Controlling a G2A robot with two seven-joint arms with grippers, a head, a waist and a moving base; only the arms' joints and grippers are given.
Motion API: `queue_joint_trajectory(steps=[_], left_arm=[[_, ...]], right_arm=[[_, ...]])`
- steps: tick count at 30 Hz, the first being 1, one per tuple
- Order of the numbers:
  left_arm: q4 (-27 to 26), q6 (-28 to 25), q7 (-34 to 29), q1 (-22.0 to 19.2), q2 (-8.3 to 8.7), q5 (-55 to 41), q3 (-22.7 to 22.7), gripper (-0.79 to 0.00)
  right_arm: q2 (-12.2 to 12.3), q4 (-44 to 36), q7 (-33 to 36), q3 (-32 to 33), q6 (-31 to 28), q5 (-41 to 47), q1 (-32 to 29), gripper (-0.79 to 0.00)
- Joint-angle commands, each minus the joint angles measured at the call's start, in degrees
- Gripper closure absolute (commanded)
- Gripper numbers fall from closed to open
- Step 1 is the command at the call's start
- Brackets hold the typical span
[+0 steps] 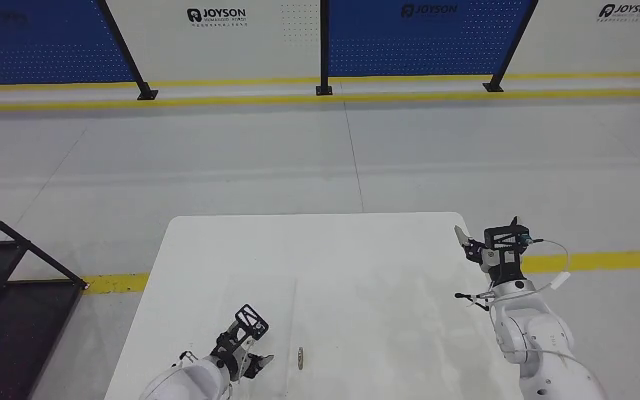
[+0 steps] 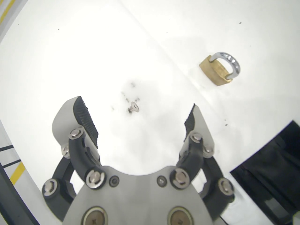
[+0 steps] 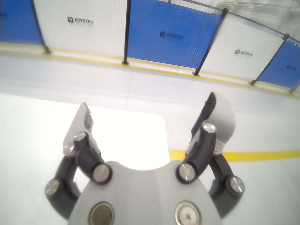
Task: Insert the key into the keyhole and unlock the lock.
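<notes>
A brass lock (image 2: pixel 216 71) stands upright on a white table (image 1: pixel 350 270), its silver shackle (image 2: pixel 228 60) arched over the body. In the top view the lock (image 1: pixel 300 357) sits close to the table's near edge, toward the left half, and nothing is touching it.

Just beside it, the left gripper (image 2: pixel 138 118) hangs low over the tabletop, jaws spread wide and holding nothing, its ribbed black pads (image 2: pixel 85 120) facing each other across bare surface. A small metal piece (image 2: pixel 133 107) lies on the table between the fingers amid faint dark scuffs; the pictures do not show what it is. From above, the left gripper (image 1: pixel 256 340) stands to the left of the lock, apart from it.

Well away, the right gripper (image 3: pixel 147 115) is raised at the table's far right corner, its fingers also spread and empty. The top view places the right gripper (image 1: pixel 489 238) at the table's right edge. Behind it run a fence (image 3: pixel 164 31) of blue and white panels and a yellow line (image 3: pixel 246 154) on the grey floor.
</notes>
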Motion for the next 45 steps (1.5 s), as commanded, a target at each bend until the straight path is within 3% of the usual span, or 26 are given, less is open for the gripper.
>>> queue_joint_trajectory(steps=[1, 8, 12, 15, 26, 28, 30, 32, 45], left_arm=[[1.40, 1.66, -0.35, -1.27, -0.14, 0.56, 0.97, -0.397], [4.27, 5.27, 0.64, -2.70, -0.39, 4.32, 3.78, -0.369], [5.01, 5.93, 0.78, -2.91, -0.47, 4.71, 4.69, -0.197], [5.54, 6.44, 0.90, -3.18, -0.50, 4.93, 5.02, -0.222], [6.87, 7.80, 1.24, -3.66, -0.52, 5.64, 5.54, -0.200], [7.10, 7.92, 1.36, -3.75, -0.51, 5.77, 5.62, -0.169], [7.22, 8.10, 1.43, -3.79, -0.51, 5.84, 5.64, -0.055], [7.20, 8.21, 1.50, -3.76, -0.50, 5.85, 5.67, 0.000], [4.26, 9.10, 3.79, -2.03, -0.17, 4.37, 2.60, 0.000]], right_arm=[[0.00, 0.00, 0.00, 0.00, 0.00, 0.00, 0.00, -0.785], [0.00, 0.00, 0.00, 0.00, 0.00, 0.00, 0.00, -0.785], [0.00, 0.00, 0.00, 0.00, 0.00, 0.00, 0.00, -0.785], [0.00, 0.00, 0.00, 0.00, 0.00, 0.00, 0.00, -0.785], [0.00, 0.00, 0.00, 0.00, 0.00, 0.00, 0.00, -0.785], [0.00, 0.00, 0.00, 0.00, 0.00, 0.00, 0.00, -0.785], [0.00, 0.00, 0.00, 0.00, 0.00, 0.00, 0.00, -0.785], [0.00, 0.00, 0.00, 0.00, 0.00, 0.00, 0.00, -0.785], [0.00, 0.00, 0.00, 0.00, 0.00, 0.00, 0.00, -0.785]])
